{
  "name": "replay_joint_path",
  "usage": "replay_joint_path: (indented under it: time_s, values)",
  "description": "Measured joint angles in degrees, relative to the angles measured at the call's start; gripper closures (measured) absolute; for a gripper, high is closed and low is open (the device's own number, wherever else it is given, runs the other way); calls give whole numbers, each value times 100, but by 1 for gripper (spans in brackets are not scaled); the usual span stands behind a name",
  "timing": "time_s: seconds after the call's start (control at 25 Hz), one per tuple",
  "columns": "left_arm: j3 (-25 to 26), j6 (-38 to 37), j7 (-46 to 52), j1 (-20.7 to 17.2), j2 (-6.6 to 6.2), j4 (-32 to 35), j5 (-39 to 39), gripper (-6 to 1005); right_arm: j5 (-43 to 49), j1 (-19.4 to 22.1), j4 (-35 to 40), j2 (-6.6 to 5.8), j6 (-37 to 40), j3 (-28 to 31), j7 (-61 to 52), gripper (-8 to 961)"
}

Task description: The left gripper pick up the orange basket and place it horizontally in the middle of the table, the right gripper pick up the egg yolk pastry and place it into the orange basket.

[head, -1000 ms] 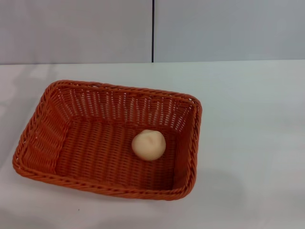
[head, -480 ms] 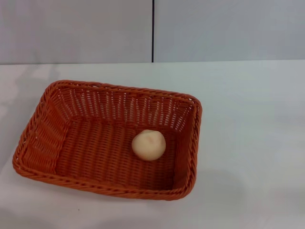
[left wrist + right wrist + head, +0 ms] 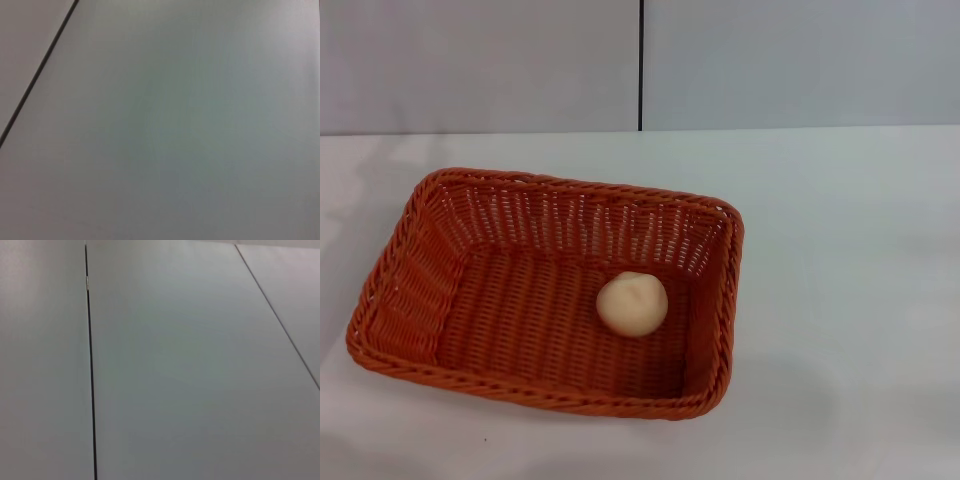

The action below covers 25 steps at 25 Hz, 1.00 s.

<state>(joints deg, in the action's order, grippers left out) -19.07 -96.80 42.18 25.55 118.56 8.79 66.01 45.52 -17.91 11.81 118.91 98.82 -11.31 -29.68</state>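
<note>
You'll find nothing has shifted over the last second: the egg yolk pastry (image 3: 632, 303) rests inside the orange basket (image 3: 395, 300) mid-table (image 3: 840, 250), toward its left edge, both grippers out of view, their state impossible to tell, so the task looks complete.

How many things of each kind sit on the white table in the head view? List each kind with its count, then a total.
Orange basket: 1
Egg yolk pastry: 1, inside the basket
Total: 2

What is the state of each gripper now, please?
Left gripper: not in any view, state cannot be told.
Right gripper: not in any view, state cannot be told.
</note>
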Motion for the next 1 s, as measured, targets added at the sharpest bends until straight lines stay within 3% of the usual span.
replay_joint_path:
  time_s: [1.0]
  values:
    - [0, -5, -79, 115, 1, -119, 0, 533, -6, -19, -3, 1, -35, 15, -33, 268]
